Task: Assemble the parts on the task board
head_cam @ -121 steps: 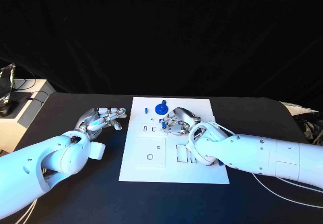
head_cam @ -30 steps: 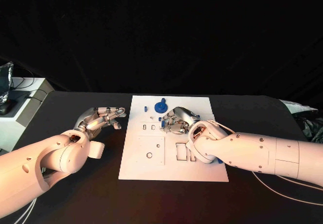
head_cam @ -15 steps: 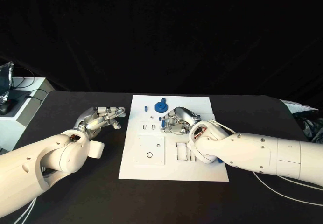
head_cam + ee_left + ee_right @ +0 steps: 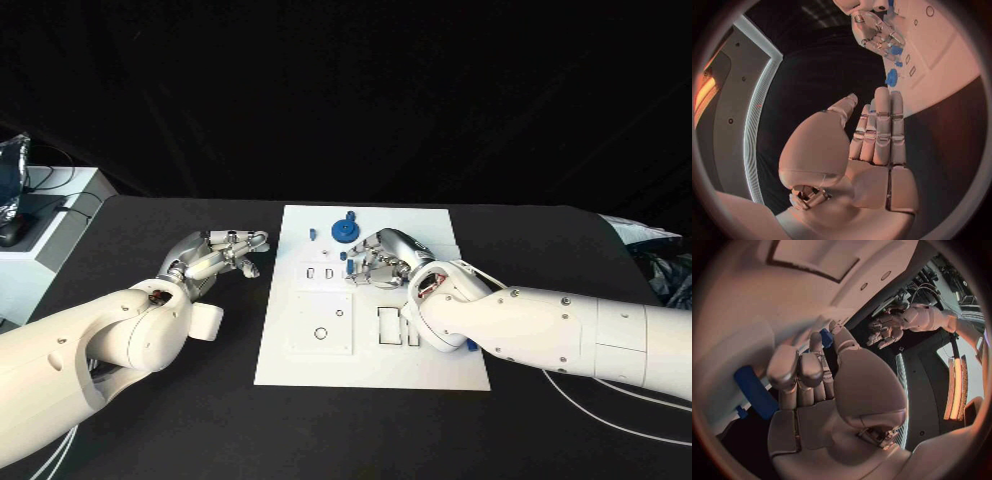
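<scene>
Looking down from the head camera, I see my left hand (image 4: 219, 252) off the left edge of the task board (image 4: 368, 350), resting over the black counter (image 4: 173, 400) with its fingers partly curled and nothing between them. From the left wrist camera the same hand (image 4: 873, 145) shows its fingers laid straight and close together, the thumb apart, and the palm bare, so I read it as open and holding nothing.

The task board lies flat in the middle of the counter, a white plate with rectangular recesses and small slots. Near its far edge stands a round blue part (image 4: 343, 230) with a short stem on top, and just left of it a small blue peg (image 4: 312, 236). Another small blue piece (image 4: 348, 267) sits by the fingertips of my right hand.

My right hand (image 4: 381, 258) is over the upper middle of the board, fingers bent down toward the slots there. I cannot tell from the head camera whether it pinches that small piece or only touches it. From the right wrist camera the hand (image 4: 811, 385) has its fingers curled, a bit of blue (image 4: 826, 337) showing beside them, and a longer blue bar (image 4: 754, 391) lies by the board's edge near the wrist.
</scene>
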Motion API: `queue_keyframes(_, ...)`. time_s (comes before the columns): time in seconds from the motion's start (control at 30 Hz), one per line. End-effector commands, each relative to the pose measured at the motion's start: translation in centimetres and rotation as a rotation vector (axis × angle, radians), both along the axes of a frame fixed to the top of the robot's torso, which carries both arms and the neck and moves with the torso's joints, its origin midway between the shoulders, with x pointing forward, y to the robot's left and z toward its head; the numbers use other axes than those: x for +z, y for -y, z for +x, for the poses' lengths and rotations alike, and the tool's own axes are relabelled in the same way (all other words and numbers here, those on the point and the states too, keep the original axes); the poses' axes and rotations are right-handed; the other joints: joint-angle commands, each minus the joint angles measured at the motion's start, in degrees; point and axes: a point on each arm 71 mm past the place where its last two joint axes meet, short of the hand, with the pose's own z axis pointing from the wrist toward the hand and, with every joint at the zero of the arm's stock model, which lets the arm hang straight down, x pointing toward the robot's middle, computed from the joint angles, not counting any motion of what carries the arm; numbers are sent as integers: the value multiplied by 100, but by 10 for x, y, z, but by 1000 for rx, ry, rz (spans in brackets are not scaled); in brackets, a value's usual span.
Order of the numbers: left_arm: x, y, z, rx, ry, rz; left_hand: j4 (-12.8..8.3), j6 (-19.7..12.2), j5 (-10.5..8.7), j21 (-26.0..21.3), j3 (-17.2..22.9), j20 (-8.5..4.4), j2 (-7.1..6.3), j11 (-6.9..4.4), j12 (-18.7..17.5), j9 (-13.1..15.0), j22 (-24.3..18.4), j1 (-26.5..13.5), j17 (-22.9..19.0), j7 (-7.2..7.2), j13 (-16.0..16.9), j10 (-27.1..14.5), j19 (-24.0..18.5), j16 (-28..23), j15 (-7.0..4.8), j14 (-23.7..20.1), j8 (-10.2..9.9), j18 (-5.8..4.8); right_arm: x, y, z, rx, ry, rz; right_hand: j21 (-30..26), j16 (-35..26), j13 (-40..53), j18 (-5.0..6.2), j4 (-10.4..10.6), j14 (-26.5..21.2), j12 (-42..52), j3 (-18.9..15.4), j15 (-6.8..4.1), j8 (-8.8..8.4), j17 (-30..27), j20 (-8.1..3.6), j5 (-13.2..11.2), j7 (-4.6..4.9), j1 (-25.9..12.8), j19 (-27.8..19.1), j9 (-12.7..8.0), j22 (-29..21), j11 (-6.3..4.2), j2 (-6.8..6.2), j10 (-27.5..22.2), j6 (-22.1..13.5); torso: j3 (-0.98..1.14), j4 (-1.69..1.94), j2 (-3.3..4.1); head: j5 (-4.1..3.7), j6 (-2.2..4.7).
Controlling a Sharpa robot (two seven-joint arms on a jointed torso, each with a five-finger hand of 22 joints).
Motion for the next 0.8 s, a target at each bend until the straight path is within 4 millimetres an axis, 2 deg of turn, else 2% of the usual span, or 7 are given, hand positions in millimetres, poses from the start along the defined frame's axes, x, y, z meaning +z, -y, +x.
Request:
queue_keyframes(0.03,1,3,0,-21,2,-8,-14,-41,-28,31,-15,16,46,3,-7,0,-5,12,-1,2,4,-33,-32,30,18,-34,-21,71,3,2,0,-14,35,50,39,-24,-54,-66,236,6,17,21,-10,18,31,10,15,0,76,341,8,742,-68,-143,-28,-351,-4,6,-1,-4,8)
queue_keyframes(0.2,1,3,0,-23,2,-8,-19,-47,-29,32,-14,15,42,5,-8,-1,-5,13,-1,4,3,-42,-33,31,19,-34,-23,72,3,3,0,-20,39,59,69,-49,-103,-104,550,19,66,72,-47,-15,68,-41,4,-37,235,340,-18,746,-116,-272,-14,-919,-7,7,-5,8,19)
queue_keyframes(0.27,1,3,0,-24,2,-8,-19,-47,-29,32,-14,15,42,5,-8,-1,-5,13,-1,4,3,-42,-33,31,19,-34,-23,72,4,3,0,-21,40,65,70,-55,-126,-109,730,23,73,89,-54,-59,88,-49,7,-48,318,339,-82,745,-133,-363,-1,-1737,-8,7,-3,15,25)
queue_keyframes(0.3,1,3,0,-25,2,-8,-19,-47,-29,32,-14,15,42,5,-8,-1,-5,13,-1,4,3,-42,-33,31,19,-34,-23,72,4,3,0,-21,41,68,69,-56,-135,-111,844,26,75,70,-55,-68,98,-50,7,-45,365,339,-89,745,-129,-407,8,-1828,-8,7,-2,16,26)
queue_keyframes(0.47,0,4,-1,-21,-4,5,-21,-41,-29,35,-12,16,45,2,-6,0,-5,12,-1,-4,4,-35,-34,31,18,-36,-20,72,6,4,-3,-9,33,81,80,-74,-142,-110,1167,21,91,-162,-24,-71,119,-36,56,36,443,336,-97,748,-79,-540,-14,-1957,-1,-4,-2,22,39)
queue_keyframes(0.57,-1,3,-1,-14,-9,14,-22,-35,-29,39,-16,15,41,2,-7,0,-5,5,0,-6,4,-33,-32,35,18,-32,-21,73,9,5,-7,3,20,93,120,-151,-135,-105,1680,12,115,-415,-4,-79,83,-12,92,64,675,327,-100,756,-52,-656,-54,-2053,-6,-17,-3,21,49)
queue_keyframes(0.8,-3,1,0,-7,-18,23,-28,-27,-29,44,-26,14,30,-11,-5,0,-6,-13,1,2,6,27,-28,42,10,-31,-21,73,20,13,-16,30,-8,103,212,-199,-128,-109,1821,11,141,-606,19,-83,70,4,109,108,633,329,-105,775,-14,-790,-81,-2155,0,-16,-10,33,56)
